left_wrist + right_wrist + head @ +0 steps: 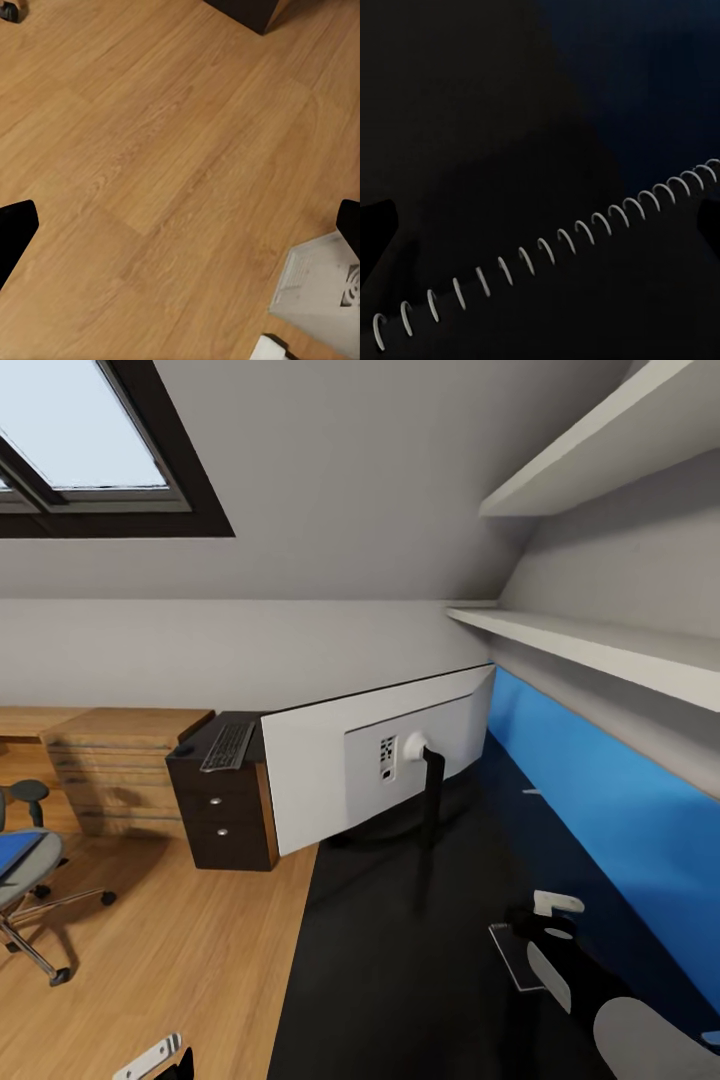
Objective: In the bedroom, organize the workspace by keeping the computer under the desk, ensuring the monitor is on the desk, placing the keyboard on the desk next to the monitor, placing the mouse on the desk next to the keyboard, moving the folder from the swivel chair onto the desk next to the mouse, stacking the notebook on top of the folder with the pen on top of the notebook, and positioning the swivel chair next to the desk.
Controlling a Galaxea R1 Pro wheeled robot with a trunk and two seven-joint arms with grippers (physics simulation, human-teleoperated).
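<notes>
Notebook [512,957] flat on worktop [400,980], close to the blue-panelled back edge, wire spiral [547,251] crossing below right fingers [376,225]. Fingers spread wide, gripping nothing. Left fingers [15,232] likewise open, hanging over wooden floor [150,150]. Folder [18,855] on chair [30,890] seat, well apart from worktop; keyboard [228,745] on dark drawer unit [225,810] beyond monitor [400,760]. Likely trouble: thin cover on glossy top, so a pinch may skid it toward back panel or catch only the wire coil. Lifting now probably premature too, folder not yet placed underneath.
</notes>
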